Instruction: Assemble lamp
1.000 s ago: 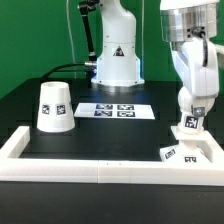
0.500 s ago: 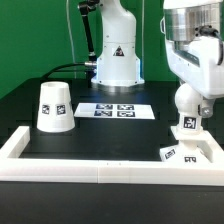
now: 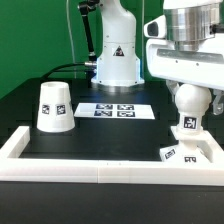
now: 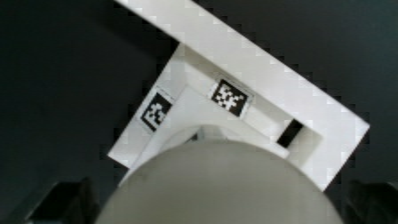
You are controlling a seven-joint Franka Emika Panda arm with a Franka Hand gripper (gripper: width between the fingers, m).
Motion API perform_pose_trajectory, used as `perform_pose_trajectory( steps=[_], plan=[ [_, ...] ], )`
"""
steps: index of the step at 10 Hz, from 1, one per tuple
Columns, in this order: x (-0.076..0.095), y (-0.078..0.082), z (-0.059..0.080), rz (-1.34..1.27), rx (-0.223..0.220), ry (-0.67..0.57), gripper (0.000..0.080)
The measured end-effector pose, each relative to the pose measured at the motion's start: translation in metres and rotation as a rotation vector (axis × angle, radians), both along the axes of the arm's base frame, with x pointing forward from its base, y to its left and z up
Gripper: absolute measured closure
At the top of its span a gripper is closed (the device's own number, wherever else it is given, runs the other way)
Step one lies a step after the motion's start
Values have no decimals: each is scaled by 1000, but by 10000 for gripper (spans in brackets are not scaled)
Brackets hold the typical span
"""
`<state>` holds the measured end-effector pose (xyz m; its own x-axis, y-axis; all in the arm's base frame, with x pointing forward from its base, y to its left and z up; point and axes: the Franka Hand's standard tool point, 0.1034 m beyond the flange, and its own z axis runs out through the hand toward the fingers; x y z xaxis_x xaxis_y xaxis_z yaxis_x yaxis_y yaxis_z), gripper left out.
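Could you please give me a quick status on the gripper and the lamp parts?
Gripper around round white bulb, jaws partly hidden. Bulb above flat angular white base, contact unclear. Tapered white shade standing apart, exterior view's left. Nothing in the way.

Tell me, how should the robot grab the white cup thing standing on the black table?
The shade stands alone and upright, narrow end up, wide end on the table. Probably best to come straight down from above and pinch its narrow upper part across the two sloping sides. Nothing stands close by, so the fingers have room. The end effector itself is around the bulb right now.
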<state>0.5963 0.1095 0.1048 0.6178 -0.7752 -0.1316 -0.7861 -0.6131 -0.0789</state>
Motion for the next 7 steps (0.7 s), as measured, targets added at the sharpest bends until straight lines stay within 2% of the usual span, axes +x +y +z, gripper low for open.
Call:
perform_pose_trajectory(
  steps=[2,3,7],
  plan=[
    [0,-1,0,138,-4,-21,101],
    [1,-3,1,331,-34,-45,101],
    [5,-2,8,767,-72,-99,101]
  ],
)
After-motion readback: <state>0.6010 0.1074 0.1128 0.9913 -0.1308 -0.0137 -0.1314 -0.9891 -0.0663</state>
